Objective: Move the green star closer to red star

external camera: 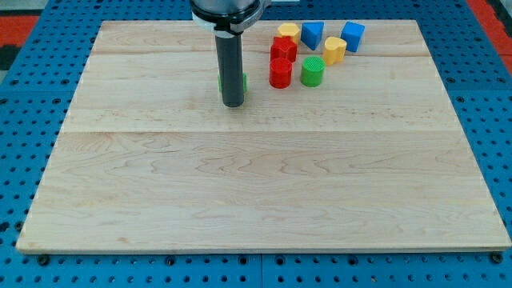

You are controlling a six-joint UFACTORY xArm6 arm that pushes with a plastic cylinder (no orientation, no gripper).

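Observation:
My tip (pixel 233 103) rests on the board at the upper middle of the view. A green block (pixel 243 82), mostly hidden behind the rod, shows as thin green edges on both sides of it; its shape cannot be made out. The red star (pixel 283 49) lies to the right and a little higher. A second red block, a cylinder (pixel 280 74), stands just below the star. My tip is touching or just in front of the green block, to the left of both red blocks.
A green cylinder (pixel 312 72) stands right of the red cylinder. Two yellow blocks (pixel 289 32) (pixel 334 50) and two blue blocks (pixel 312 34) (pixel 353 36) cluster at the top right. The wooden board (pixel 256 184) lies on a blue pegboard.

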